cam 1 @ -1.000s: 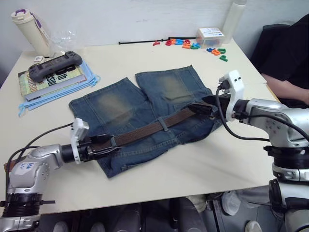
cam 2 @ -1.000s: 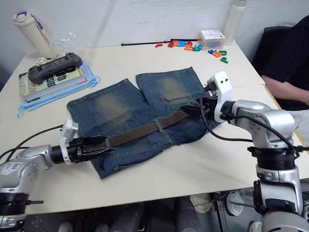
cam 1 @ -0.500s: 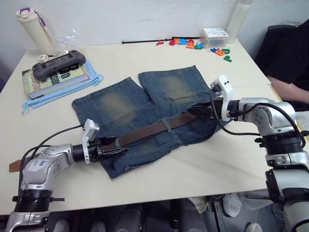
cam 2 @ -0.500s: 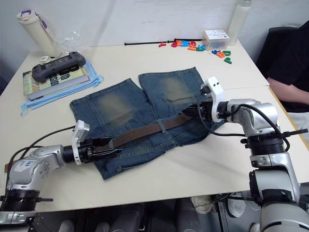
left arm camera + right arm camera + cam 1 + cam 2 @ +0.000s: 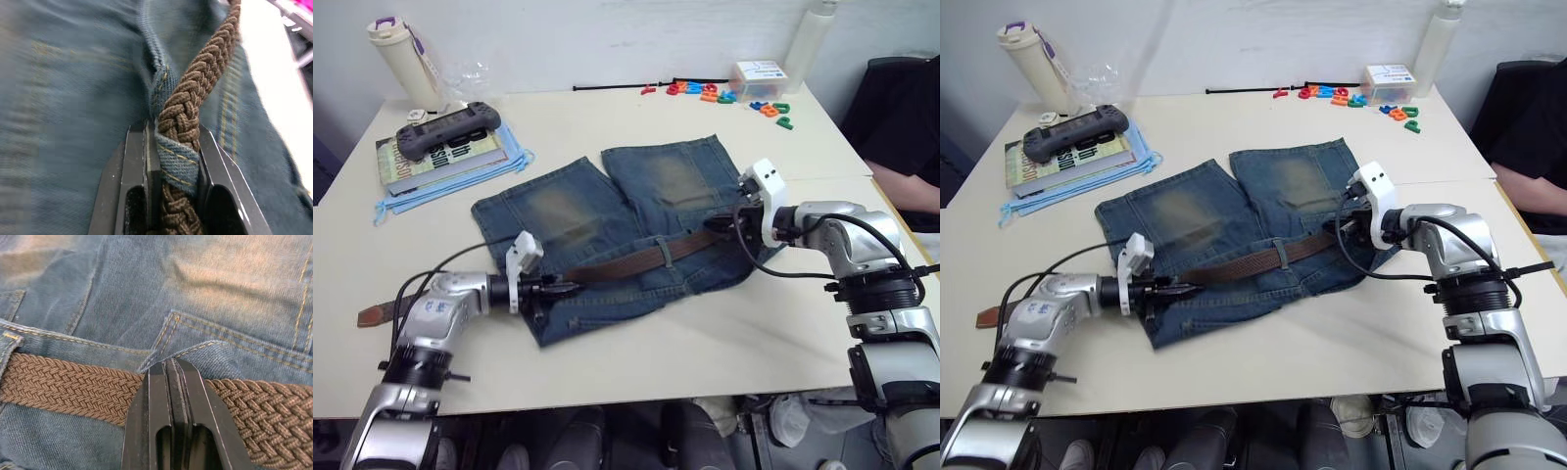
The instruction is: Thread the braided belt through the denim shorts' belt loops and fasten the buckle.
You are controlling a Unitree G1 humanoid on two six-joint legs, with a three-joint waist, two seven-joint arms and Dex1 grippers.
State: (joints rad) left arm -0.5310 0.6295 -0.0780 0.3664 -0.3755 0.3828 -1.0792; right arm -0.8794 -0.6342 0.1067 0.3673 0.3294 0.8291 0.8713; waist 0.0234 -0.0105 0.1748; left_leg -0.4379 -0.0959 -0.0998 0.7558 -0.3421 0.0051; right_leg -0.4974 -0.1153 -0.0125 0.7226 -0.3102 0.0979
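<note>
The denim shorts lie flat in the middle of the table. The braided belt runs along their waistband and passes under a belt loop near the middle. Its brown tail lies on the table at the left. My left gripper is at the left end of the waistband. Its fingers are shut on the belt where another belt loop wraps it. My right gripper is shut, with its tips on the belt's upper edge at the right end of the waistband. The buckle is hidden.
A book stack with a grey game controller and a bottle stand at the back left. Coloured letters, a white box and a black cable lie along the back. A person in black sits at the right.
Both grippers have gone from open to shut, the left onto the belt at the loop. The whole picture has shifted, so the camera moved.
</note>
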